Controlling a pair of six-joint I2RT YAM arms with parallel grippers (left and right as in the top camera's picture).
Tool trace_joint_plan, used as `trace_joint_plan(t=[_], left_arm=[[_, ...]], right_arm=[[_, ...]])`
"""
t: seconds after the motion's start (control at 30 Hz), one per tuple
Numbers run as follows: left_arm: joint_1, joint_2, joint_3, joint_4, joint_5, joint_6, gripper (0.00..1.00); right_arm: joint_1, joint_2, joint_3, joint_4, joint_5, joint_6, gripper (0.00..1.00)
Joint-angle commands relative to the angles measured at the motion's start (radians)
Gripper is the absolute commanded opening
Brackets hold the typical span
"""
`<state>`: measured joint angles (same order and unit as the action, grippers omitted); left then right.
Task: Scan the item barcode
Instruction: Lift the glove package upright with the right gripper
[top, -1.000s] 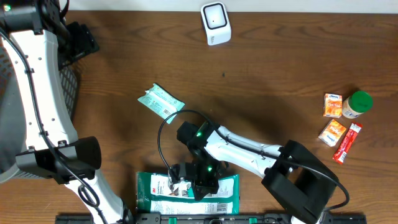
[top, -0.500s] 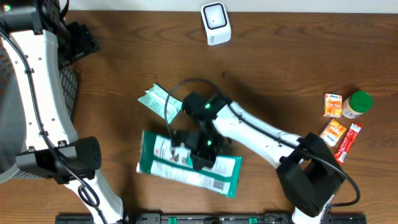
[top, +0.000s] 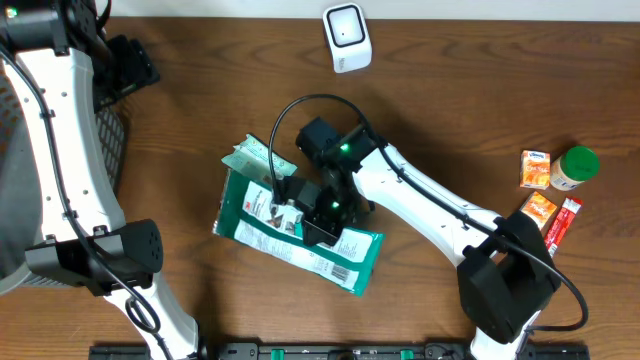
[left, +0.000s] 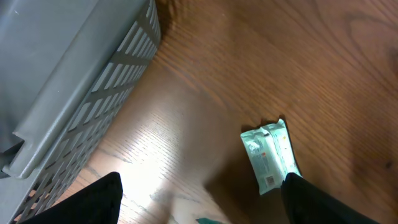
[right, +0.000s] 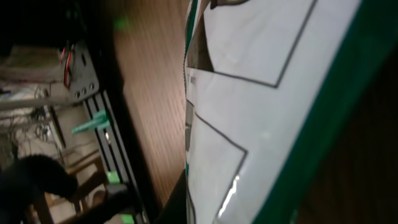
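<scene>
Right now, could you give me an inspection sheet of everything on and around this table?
Surface: brown wooden table.
Job's things: big green-and-white pack, skewed, mid-table; white scanner at the far edge.
Clutter: small mint packet at the pack's upper-left corner, contact unclear; two orange packets, green-lidded jar and red stick on the right.
Grippers: right jaws shut on the pack; left jaws open, holding nothing, near the basket.
Cables: black cable looping above the right arm.
Surroundings: grey slatted basket at the left.
</scene>
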<state>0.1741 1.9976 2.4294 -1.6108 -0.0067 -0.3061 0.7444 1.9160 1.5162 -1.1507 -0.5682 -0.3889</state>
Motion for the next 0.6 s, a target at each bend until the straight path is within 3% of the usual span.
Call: trace_joint_plan(t=[0.0, 0.27, 0.57], left_arm=[[0.004, 0.007, 0.004, -0.056, -0.013, 0.014, 0.82], [0.004, 0.007, 0.004, -0.056, -0.013, 0.014, 0.82], [0.004, 0.007, 0.004, -0.056, -0.013, 0.014, 0.82]], right_arm=[[0.003, -0.001, 0.022, 0.018, -0.037, 0.044, 0.01], [-0.047, -0.001, 0.089, -0.050, -0.042, 0.062, 0.01], [-0.110, -0.001, 0.435, -0.265, -0.041, 0.071, 0.01]])
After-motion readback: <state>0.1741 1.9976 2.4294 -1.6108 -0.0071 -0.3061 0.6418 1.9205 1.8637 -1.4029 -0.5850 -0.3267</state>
